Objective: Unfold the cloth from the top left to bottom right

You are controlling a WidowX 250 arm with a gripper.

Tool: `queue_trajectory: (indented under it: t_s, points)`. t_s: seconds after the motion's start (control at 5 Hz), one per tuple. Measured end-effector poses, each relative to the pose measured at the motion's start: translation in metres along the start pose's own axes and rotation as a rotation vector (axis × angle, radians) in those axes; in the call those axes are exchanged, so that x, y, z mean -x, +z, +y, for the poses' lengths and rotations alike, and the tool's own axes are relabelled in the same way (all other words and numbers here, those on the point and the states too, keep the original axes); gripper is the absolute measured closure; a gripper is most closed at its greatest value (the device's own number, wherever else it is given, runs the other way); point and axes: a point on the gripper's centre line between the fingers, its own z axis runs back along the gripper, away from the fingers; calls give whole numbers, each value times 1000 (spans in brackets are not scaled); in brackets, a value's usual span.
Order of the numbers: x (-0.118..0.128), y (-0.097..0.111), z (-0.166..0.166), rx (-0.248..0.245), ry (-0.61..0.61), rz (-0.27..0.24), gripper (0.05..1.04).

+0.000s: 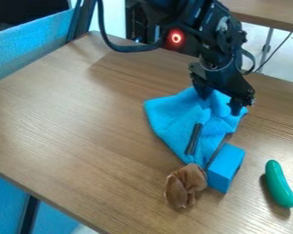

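We see the blue cloth (167, 116) bunched on the worktop (69, 119), with the gripper (220, 99) over its upper part. The jaws stand wide apart; the fabric between them doesn't look clamped. If they close too high, we'd pinch nothing; too deep, several folds would lift together. Pulling toward the lower right could drag the black bar (194, 139) lying on the cloth, and shove the blue block (225, 168) or brown fabric bundle (186, 183).
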Motion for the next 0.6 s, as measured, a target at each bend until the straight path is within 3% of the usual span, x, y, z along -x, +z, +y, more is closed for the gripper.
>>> queue_trajectory:
  t_s: [0.2,0.6]
  points:
    - [-5,4,5,-33,77,14,84]
    - [1,-12,5,-36,144,68,84]
